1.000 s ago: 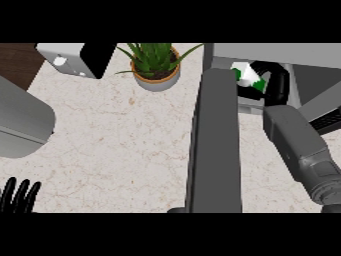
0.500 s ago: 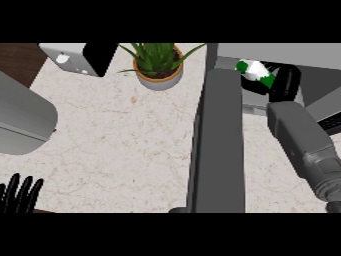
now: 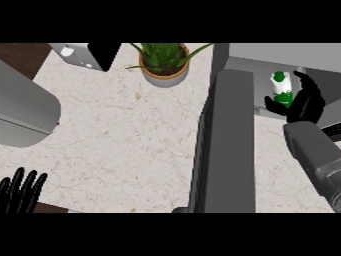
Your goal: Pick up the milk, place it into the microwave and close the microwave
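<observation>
My right hand has moved to the right and back toward the microwave's front edge, fingers curled around the milk just left of its palm. Left hand rests relaxed, unchanged.

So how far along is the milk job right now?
The milk is up off the counter and in the microwave opening. In hand: the right hand is curled beside it, so release isn't clear. Left: let go, withdraw, and swing the open door shut. The left hand rests at the lower left.
</observation>
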Controlling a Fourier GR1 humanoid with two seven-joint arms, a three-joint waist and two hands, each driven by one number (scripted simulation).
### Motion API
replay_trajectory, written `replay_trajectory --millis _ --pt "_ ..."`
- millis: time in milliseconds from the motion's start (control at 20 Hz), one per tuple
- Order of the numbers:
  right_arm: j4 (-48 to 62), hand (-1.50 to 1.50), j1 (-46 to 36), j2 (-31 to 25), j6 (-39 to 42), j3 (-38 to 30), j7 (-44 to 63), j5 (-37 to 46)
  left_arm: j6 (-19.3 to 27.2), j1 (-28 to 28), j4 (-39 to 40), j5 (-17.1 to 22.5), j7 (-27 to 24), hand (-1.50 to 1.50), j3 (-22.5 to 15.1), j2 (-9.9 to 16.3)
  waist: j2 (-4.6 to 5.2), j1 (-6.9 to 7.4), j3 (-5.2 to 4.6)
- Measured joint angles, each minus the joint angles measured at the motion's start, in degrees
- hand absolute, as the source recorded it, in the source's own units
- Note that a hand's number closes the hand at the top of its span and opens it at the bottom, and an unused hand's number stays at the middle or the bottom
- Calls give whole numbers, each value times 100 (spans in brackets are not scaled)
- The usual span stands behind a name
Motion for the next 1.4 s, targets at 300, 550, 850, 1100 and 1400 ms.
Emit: replay_trajectory --millis 300,550,850,1100,1400 --pt "58 -150 -324 261 385 483 -76 484 19 -110 91 -49 29 -150 -2 16 -75 66 52" --pt "90 -150 -543 509 810 636 -149 636 27 -192 176 -70 -9 -150 12 3 -96 56 66" --pt "62 -150 -664 811 1295 647 -187 645 20 -256 225 -107 -57 -150 24 7 -106 22 74" --pt "-233 -150 -643 983 1811 366 -422 358 7 -207 196 -110 -84 -150 27 -2 -154 -105 81" --pt "-554 -150 -362 1094 2586 -68 -953 -92 -35 -92 171 -165 -149 -150 -19 -31 -214 -281 79"
